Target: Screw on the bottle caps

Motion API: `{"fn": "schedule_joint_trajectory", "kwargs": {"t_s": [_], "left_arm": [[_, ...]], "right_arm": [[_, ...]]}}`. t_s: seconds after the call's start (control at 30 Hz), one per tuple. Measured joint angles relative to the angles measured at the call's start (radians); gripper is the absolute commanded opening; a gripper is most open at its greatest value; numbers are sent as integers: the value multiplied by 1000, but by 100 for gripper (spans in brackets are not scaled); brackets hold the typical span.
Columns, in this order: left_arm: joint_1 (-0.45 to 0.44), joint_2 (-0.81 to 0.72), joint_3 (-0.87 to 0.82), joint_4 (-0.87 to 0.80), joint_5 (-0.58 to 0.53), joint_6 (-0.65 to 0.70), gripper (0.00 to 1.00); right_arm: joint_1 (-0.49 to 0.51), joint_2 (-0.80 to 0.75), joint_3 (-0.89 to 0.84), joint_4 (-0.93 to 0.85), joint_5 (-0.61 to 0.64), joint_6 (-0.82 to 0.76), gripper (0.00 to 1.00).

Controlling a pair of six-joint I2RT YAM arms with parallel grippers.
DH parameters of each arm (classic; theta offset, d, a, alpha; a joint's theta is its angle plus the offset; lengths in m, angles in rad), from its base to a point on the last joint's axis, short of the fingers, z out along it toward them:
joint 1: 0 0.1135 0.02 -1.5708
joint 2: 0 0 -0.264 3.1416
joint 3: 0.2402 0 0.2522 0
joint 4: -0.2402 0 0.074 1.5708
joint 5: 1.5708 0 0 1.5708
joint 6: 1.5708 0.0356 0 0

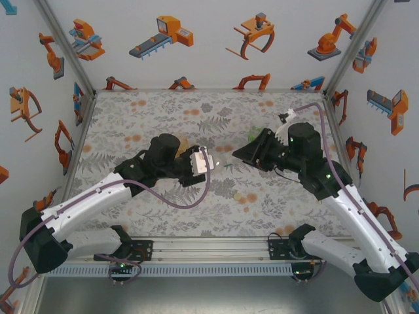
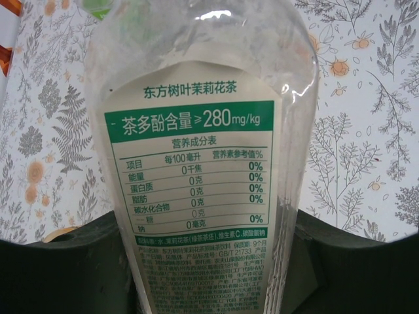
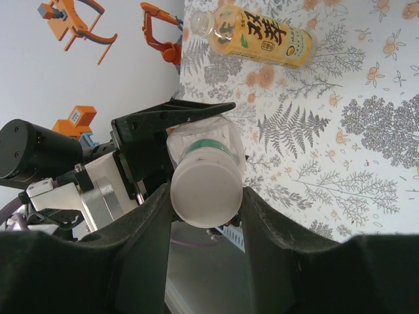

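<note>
Sitting between the closed right fingers (image 3: 137, 261), the white cap (image 3: 205, 196) tops the bottle (image 2: 196, 131) (clamped in left fingers (image 2: 59, 275)).

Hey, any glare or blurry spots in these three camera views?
Left wrist: glare streak atop the clear bottle, its label blurry at the bottom. Right wrist: white cap slightly soft, yellow bottle behind it crisp. Top external: even light, no hard shadows.

Bright, even light; small glare on the bottle (image 2: 203, 163).
</note>
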Motion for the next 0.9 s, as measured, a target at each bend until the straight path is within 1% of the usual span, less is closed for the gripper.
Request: {"fn": "schedule_joint_trajectory", "kwargs": {"t_s": [0.13,0.17,0.27,0.33,0.47,0.6,0.73,0.83,0.9], "left_arm": [[-4,0,0,3,5,0,0],[-5,0,0,3,13,2,0],[-14,-1,0,8,48,3,0],[-19,-1,0,7,65,3,0],[-19,-2,0,7,92,4,0],[-19,-5,0,3,117,7,0],[-20,-16,0,-15,144,12,0],[-20,-26,0,-23,162,14,0],[-20,-32,0,-27,173,14,0]], "right_arm": [[2,-8,2,1,-2,-32,51],[3,-10,3,3,0,-49,54],[2,-18,4,10,13,-101,59],[2,-23,8,10,16,-145,60],[2,-39,20,26,9,-266,60],[3,-61,17,65,-41,-401,60],[2,-103,-3,132,-142,-571,59],[2,-130,-9,163,-243,-718,60],[3,-145,-16,170,-311,-819,66]]}}
